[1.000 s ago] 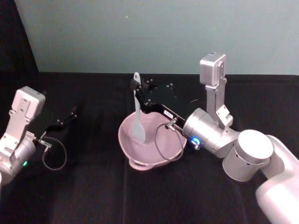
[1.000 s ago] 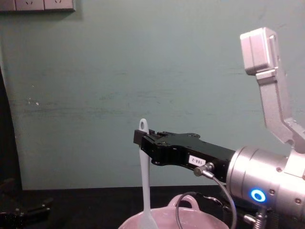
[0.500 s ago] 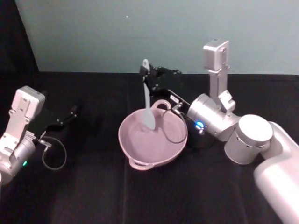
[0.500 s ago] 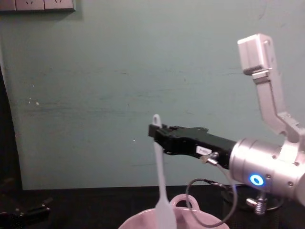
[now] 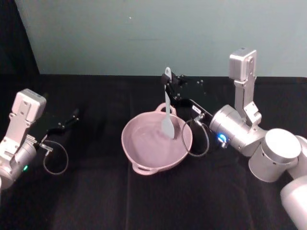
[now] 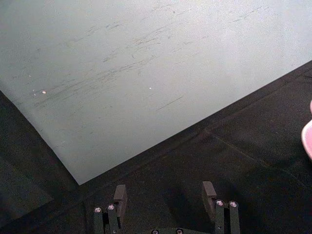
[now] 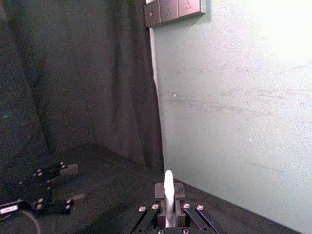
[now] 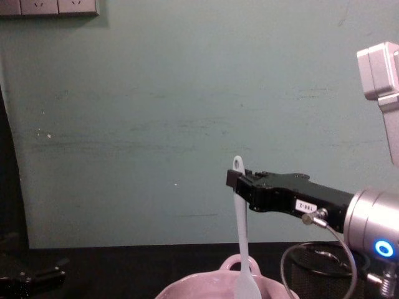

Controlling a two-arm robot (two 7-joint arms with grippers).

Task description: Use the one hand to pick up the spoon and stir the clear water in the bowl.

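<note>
Over the right half of the pink bowl [image 5: 144,160], our right gripper [image 5: 169,87] is clenched on the top of the white spoon [image 5: 167,117], just under the hole at the end of the spoon's long stem. We hold the spoon upright, with its flat blade down inside the bowl near the right wall. Whether the blade touches the bottom we cannot tell. From the chest we see the spoon rising straight out of the bowl beside the loop handle [image 8: 232,262] on the far rim, pinched from the right by the black gripper. Our right wrist [image 5: 235,132], its ring [image 5: 221,139] glowing blue, hangs just right of the bowl, and a grey cable [image 5: 196,143] loops beside the rim. Our left gripper [image 5: 73,116] hangs over the black table [image 5: 96,191] at far left, well apart from the bowl, its fingers [image 6: 120,195] spread apart.
</note>
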